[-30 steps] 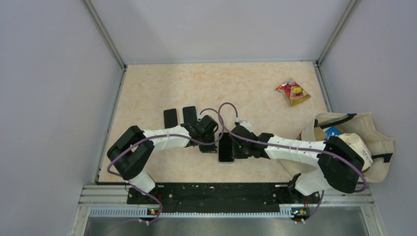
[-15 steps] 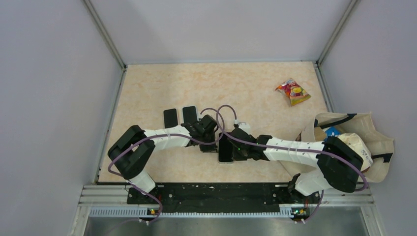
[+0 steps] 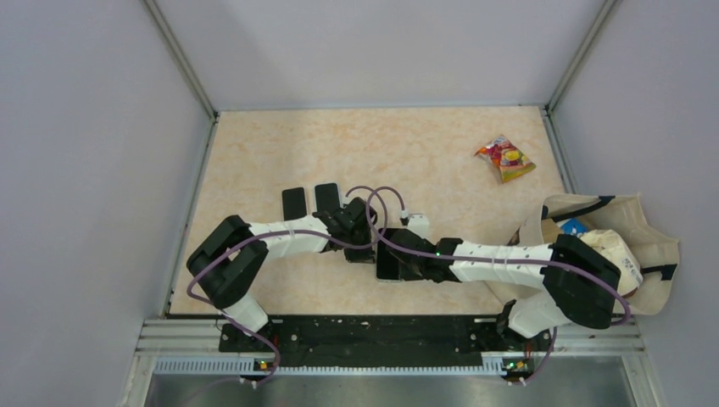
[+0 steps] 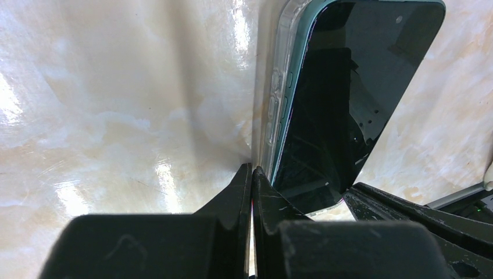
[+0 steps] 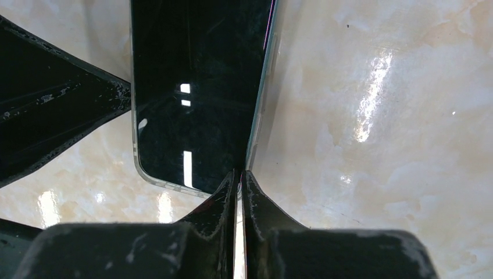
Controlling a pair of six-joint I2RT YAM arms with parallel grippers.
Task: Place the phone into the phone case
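The phone (image 3: 390,257) lies face up at the table's middle, its dark screen (image 4: 349,99) with a teal edge sitting in the clear phone case (image 4: 272,99). On that side the phone's edge looks a little raised from the case wall. My left gripper (image 4: 252,170) is shut, its tips against the case's long side near a corner; in the top view this gripper (image 3: 366,251) is left of the phone. My right gripper (image 5: 239,173) is shut too, tips touching the opposite long edge of the phone (image 5: 197,87). The case rim (image 5: 139,168) shows round its corner.
Two dark flat slabs (image 3: 293,203) (image 3: 326,197) lie just behind the left wrist. A snack packet (image 3: 505,158) sits at the back right. A beige tote bag (image 3: 627,242) with items in it slumps at the right edge.
My right gripper has closed its jaws against the phone's edge. The left gripper has stayed shut in place.
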